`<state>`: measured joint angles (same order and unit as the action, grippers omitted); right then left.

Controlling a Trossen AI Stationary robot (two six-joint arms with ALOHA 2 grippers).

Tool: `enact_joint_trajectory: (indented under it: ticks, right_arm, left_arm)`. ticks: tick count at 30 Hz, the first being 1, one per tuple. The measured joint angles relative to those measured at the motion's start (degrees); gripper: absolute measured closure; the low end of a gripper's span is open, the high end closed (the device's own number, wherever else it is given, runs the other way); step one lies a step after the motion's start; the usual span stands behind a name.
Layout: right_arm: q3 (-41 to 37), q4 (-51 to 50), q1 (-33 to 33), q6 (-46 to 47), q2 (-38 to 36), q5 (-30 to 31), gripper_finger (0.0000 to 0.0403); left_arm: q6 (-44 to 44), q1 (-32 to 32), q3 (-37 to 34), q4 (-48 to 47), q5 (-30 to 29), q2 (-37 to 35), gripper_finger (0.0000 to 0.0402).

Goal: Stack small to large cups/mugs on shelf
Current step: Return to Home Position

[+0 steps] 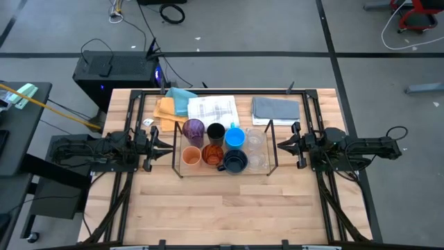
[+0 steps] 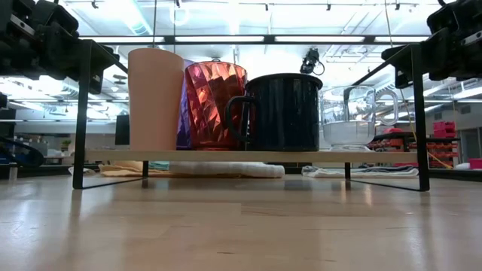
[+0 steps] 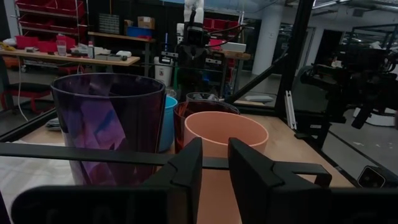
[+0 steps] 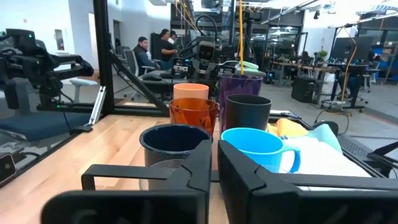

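The cups stand in two rows on the shelf [image 1: 179,167], a low black rod frame at the table's middle. The far row holds a purple cup [image 1: 193,129], a black cup [image 1: 215,132], a bright blue cup [image 1: 234,137] and a clear glass [image 1: 255,139]. In the near row are a pale orange cup [image 1: 191,156], a darker orange cup [image 1: 212,155], a navy handled mug [image 1: 234,162] and more clear glass [image 1: 257,160]. My left gripper [image 1: 168,146] hovers level at the shelf's left end, fingers slightly apart [image 3: 215,163]. My right gripper [image 1: 277,146] hovers at the right end, fingers almost together [image 4: 215,163].
Behind the shelf, toward the far edge, lie an orange cloth [image 1: 164,110], a teal cloth [image 1: 182,98], a checked towel [image 1: 213,110] and a folded grey cloth [image 1: 276,109]. Black arm-mount rails [image 1: 132,125] run along both sides. Bare wood lies in front of the shelf. People sit in the room beyond [image 4: 152,46].
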<state>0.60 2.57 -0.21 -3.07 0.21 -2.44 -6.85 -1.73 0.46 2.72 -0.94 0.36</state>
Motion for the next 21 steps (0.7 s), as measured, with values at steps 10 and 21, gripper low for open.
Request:
enact_joint_trajectory:
  ticks: [10,21]
  right_arm:
    - [0.0,0.0,0.0,-0.07,0.0,0.0,0.0362]
    - [0.0,0.0,0.0,-0.07,0.0,0.0,0.0363]
  left_arm:
    - [-0.02,-0.01,-0.01,0.0,0.0,0.0,0.0325]
    - [-0.01,-0.01,0.0,0.0,0.0,0.0,0.0316]
